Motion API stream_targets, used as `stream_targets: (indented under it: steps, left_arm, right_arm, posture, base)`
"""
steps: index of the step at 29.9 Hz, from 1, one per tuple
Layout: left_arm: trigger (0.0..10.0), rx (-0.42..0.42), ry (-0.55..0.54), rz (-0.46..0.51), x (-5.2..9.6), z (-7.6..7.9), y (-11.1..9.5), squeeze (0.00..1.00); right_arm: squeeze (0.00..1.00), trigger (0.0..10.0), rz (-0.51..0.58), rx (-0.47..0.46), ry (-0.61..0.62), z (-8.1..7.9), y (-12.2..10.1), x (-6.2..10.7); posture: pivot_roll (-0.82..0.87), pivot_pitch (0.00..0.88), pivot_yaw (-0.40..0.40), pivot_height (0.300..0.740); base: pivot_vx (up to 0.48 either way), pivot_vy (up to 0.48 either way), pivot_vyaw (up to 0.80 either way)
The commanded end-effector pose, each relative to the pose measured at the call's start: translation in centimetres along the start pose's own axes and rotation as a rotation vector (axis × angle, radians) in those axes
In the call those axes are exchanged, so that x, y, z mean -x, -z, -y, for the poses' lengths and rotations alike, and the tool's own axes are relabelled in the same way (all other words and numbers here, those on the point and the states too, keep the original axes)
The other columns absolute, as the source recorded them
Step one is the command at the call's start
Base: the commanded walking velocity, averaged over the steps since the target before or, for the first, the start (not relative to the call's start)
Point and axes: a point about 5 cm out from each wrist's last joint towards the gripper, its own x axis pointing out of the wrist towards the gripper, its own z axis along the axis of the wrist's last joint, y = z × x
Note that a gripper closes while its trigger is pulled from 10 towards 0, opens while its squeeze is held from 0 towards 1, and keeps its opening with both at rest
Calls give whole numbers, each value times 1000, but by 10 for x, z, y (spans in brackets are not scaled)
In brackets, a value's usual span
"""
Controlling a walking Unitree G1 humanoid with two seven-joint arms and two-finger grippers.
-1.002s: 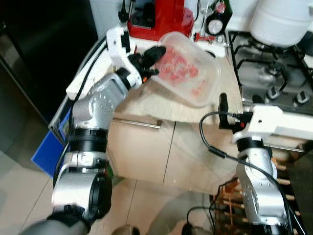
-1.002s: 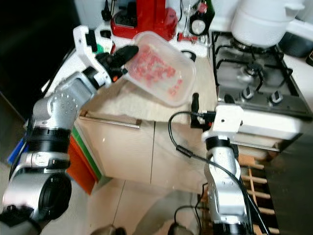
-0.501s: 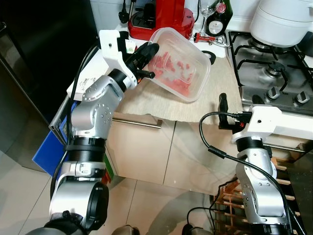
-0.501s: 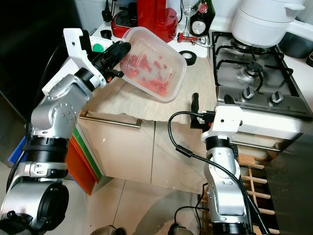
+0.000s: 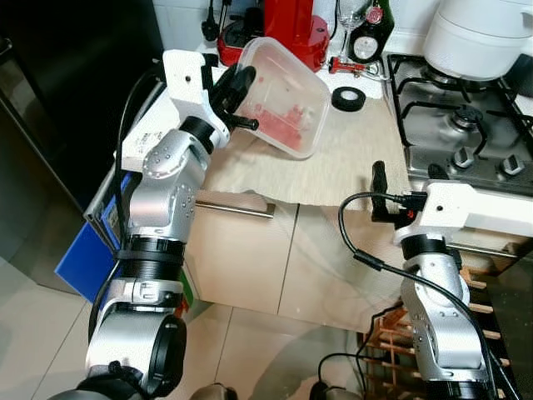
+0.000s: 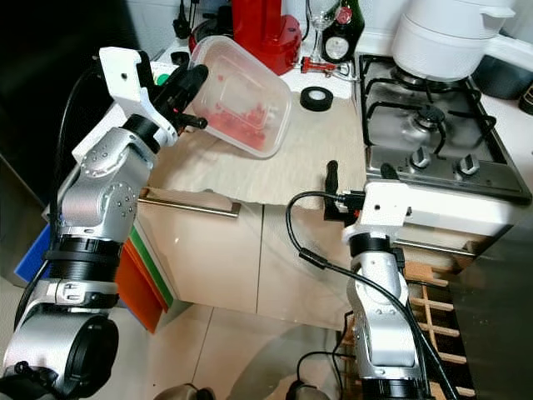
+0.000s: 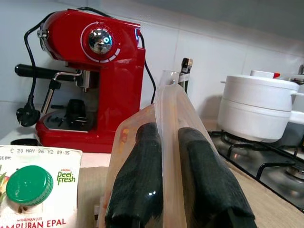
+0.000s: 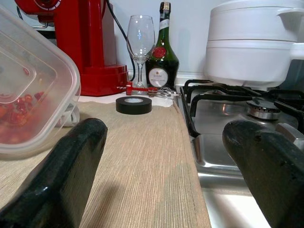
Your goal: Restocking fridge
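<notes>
A clear plastic container (image 5: 281, 96) of red pieces is held by its rim in the left gripper (image 5: 236, 86), whose two black fingers (image 7: 142, 180) are closed on the wall, one on each side. Compared with a second ago, the container has been drawn back toward the far left corner of the pale wood-grain surface (image 5: 350, 154) and tipped steeply onto its edge, so that the red pieces are now gathered in the lower end; it is kept above the surface, in front of the red espresso machine (image 5: 287, 21). A roll of black tape (image 5: 348, 98), hidden behind the container earlier, is now seen lying on the surface near the gas hob (image 5: 466, 125). The right gripper (image 8: 161, 161) is unchanged at the front edge of the surface, its fingers spread wide with nothing between them.
</notes>
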Motion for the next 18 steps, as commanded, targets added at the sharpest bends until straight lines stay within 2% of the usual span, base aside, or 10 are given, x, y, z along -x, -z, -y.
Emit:
stream_targets:
  steps: [1,4,7,9,10,11,18]
  left_arm:
    - [10000,-24,-15,-37,2,-2,9,0]
    - [10000,-31,-16,-32,2,-2,9,0]
    - [10000,-67,-23,7,2,-2,4,0]
    - [10000,-132,-41,88,1,-2,-11,0]
    - [10000,-132,-41,88,1,-2,-11,0]
    - [10000,-149,-51,128,0,-2,-20,0]
    - [10000,-182,-62,192,-1,-1,-38,0]
  right_arm:
    - [0,10000,7,14,7,1,0,0]
    - [0,10000,13,15,16,1,0,1]
    - [0,10000,64,46,60,6,-8,0]
    - [0,10000,87,64,72,8,-13,-1]
    - [0,10000,87,64,72,8,-13,-1]
    - [0,10000,85,64,75,9,-13,-2]
    - [0,10000,66,65,74,9,-8,-1]
  posture:
    - [10,50,18,740]
    - [10,49,18,740]
    - [8,51,19,740]
    - [6,51,19,740]
    - [6,51,19,740]
    - [7,51,19,740]
    - [12,53,18,740]
  base:
    - [0,0,0]
    - [0,0,0]
    - [0,0,0]
    - [0,0,0]
    - [0,0,0]
    - [0,0,0]
    - [0,0,0]
